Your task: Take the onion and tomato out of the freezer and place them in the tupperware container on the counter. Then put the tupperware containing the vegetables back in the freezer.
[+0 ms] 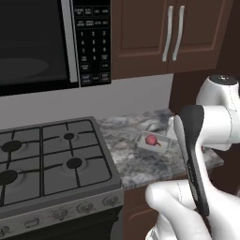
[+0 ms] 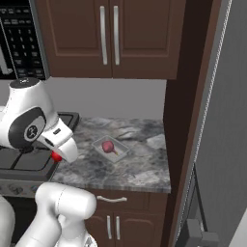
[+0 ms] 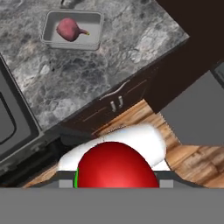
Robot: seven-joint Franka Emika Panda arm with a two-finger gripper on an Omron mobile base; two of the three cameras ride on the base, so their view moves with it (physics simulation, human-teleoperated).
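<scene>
Between the pincer's fingers (image 3: 117, 181) sits the tomato (image 3: 114, 166), a glossy bright red ball at the bottom of the hand view; the jaws are pressed against its sides and pinching it. From the right base view the same red ball shows as a small patch (image 2: 57, 156) under the white hand, held above the seam where the stove (image 2: 21, 161) meets the counter (image 2: 140, 169), clear of the stone surface.

Further out on the counter lies the tupperware container (image 3: 49, 31), a shallow pale tray, well apart from the pincer. Inside it rests the onion (image 3: 69, 29), dull pinkish-purple, its small stub pointing toward one side wall. The left base view shows the tray (image 1: 140, 139) and onion (image 1: 151, 139) in clear view just left of the arm.

Below the counter edge are dark brown cabinet doors with silver handles (image 2: 112, 198). Above the counter hang two more brown cabinet doors (image 2: 108, 36). A microwave (image 1: 47, 42) hangs over the stove. At the right edge of the right base view stands the pale grey freezer (image 2: 224, 135), beside a dark brown panel.
</scene>
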